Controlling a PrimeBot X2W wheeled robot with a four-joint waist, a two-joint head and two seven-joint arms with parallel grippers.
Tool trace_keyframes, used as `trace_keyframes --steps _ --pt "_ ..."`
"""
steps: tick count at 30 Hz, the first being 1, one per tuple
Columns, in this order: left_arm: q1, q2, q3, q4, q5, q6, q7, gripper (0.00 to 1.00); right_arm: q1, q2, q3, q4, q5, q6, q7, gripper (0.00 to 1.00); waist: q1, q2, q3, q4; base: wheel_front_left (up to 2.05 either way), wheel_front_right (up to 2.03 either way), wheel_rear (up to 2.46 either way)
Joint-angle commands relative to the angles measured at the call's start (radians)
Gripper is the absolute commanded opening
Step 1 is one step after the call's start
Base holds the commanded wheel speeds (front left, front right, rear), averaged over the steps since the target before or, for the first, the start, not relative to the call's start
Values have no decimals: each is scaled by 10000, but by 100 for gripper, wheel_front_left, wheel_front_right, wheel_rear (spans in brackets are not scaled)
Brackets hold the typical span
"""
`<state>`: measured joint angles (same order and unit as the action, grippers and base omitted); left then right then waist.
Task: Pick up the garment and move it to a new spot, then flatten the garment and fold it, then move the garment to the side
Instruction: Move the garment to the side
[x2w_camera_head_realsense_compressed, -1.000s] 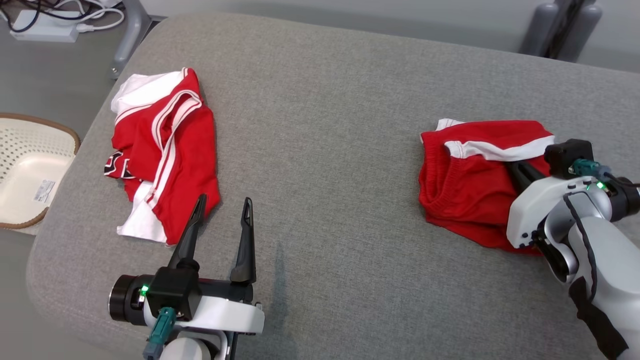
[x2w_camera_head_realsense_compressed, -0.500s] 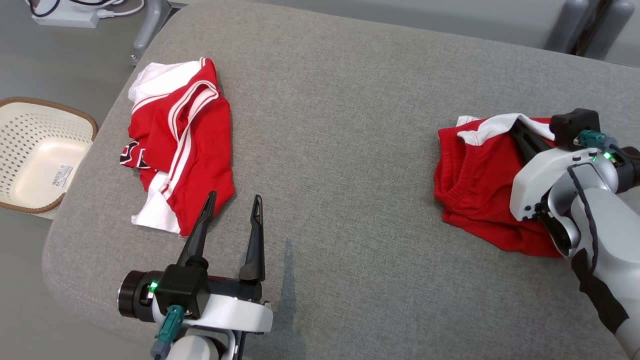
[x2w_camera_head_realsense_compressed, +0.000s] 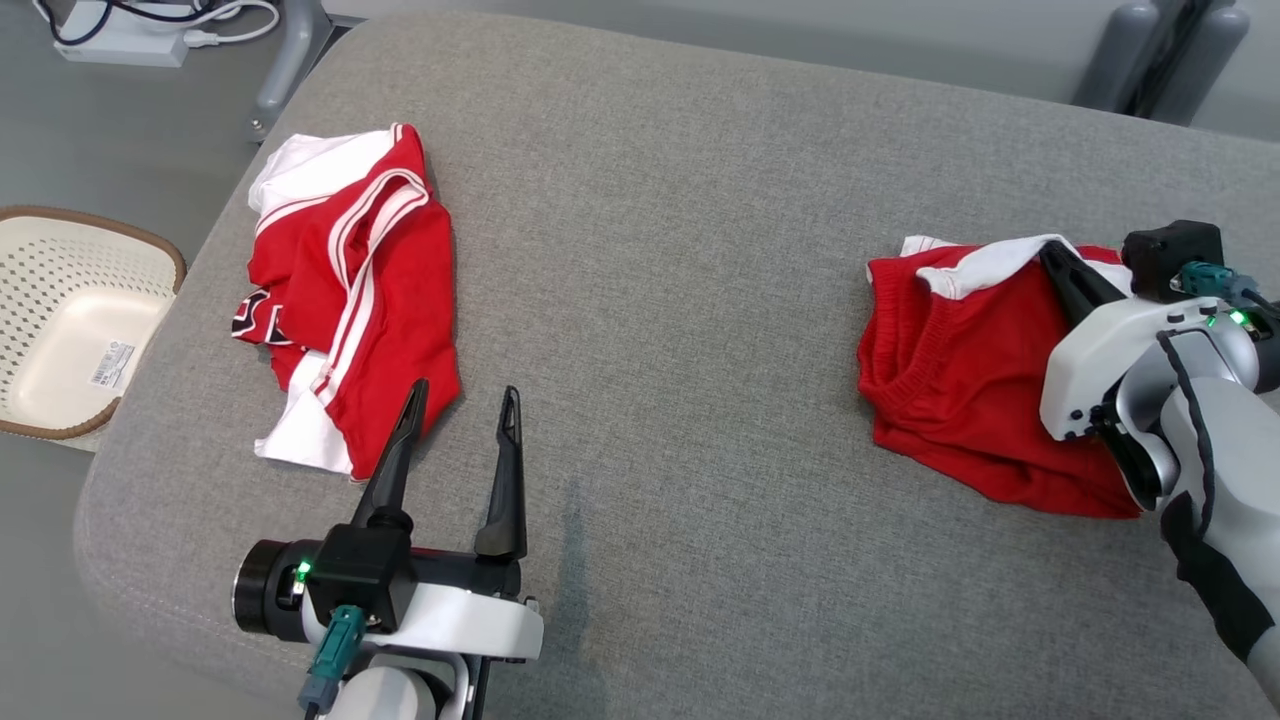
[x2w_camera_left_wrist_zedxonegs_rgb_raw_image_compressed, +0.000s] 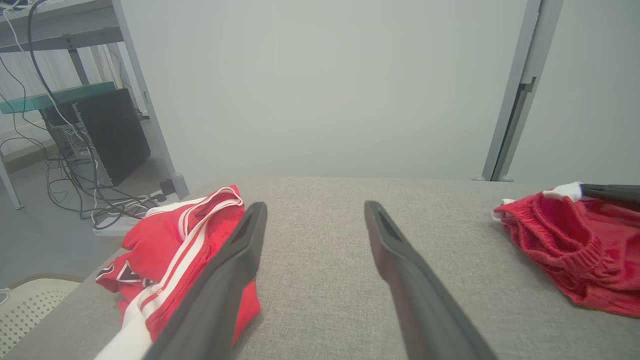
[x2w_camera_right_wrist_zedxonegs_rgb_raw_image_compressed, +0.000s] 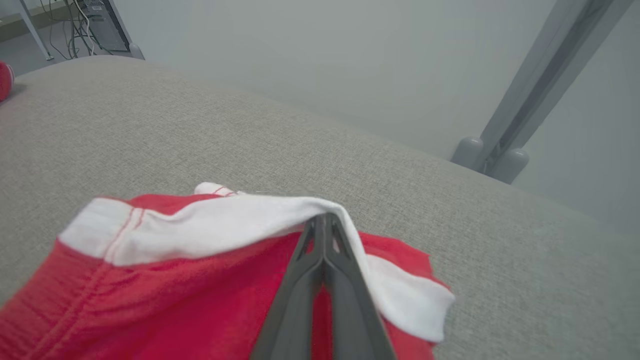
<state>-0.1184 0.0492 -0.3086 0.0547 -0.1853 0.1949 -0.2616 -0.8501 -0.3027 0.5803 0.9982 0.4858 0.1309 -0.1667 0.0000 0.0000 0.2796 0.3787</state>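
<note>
A red garment (x2w_camera_head_realsense_compressed: 950, 380) with a white hem lies crumpled at the right of the grey padded table (x2w_camera_head_realsense_compressed: 650, 250). My right gripper (x2w_camera_head_realsense_compressed: 1048, 248) is shut on its white hem, which rises in a peak over the fingertips (x2w_camera_right_wrist_zedxonegs_rgb_raw_image_compressed: 325, 220). The same garment (x2w_camera_right_wrist_zedxonegs_rgb_raw_image_compressed: 150, 300) spreads below the fingers in the right wrist view and shows at the right edge (x2w_camera_left_wrist_zedxonegs_rgb_raw_image_compressed: 575, 240) of the left wrist view. My left gripper (x2w_camera_head_realsense_compressed: 465, 395) is open with nothing between its fingers, hovering just right of a second red and white striped garment (x2w_camera_head_realsense_compressed: 370, 300) at the table's left. That garment (x2w_camera_left_wrist_zedxonegs_rgb_raw_image_compressed: 170, 240) lies beside my left finger.
A cream perforated basket (x2w_camera_head_realsense_compressed: 40, 270) stands on the floor off the table's left edge. A power strip with cables (x2w_camera_head_realsense_compressed: 120, 40) lies on the floor at the far left. Grey posts (x2w_camera_head_realsense_compressed: 1150, 50) rise behind the far right corner.
My right gripper has pulled the garment's white hem into a peak, moving toward the far side. The head camera has shifted. The left gripper stays open in place.
</note>
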Motion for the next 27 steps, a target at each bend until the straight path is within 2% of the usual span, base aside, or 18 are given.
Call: trace_keyframes --steps 1,13,21,27 --pt "-45 32 49 8 -13 40 -37 100 104 -114 -22 29 39 -2 -54 0 0 0 -36 -44 0 0 0" --pt "-177 33 -61 -81 -89 2 -37 100 60 -642 -453 416 375 -1 247 0 0 0 108 -142 0 0 0" --pt "-199 32 19 -1 -17 -35 -37 100 -180 -374 -391 781 359 -2 156 0 0 0 112 51 0 0 0" --pt "-66 30 190 -2 79 -22 -37 100 -215 -177 -94 555 551 -2 -197 0 0 0 -222 -266 0 0 0"
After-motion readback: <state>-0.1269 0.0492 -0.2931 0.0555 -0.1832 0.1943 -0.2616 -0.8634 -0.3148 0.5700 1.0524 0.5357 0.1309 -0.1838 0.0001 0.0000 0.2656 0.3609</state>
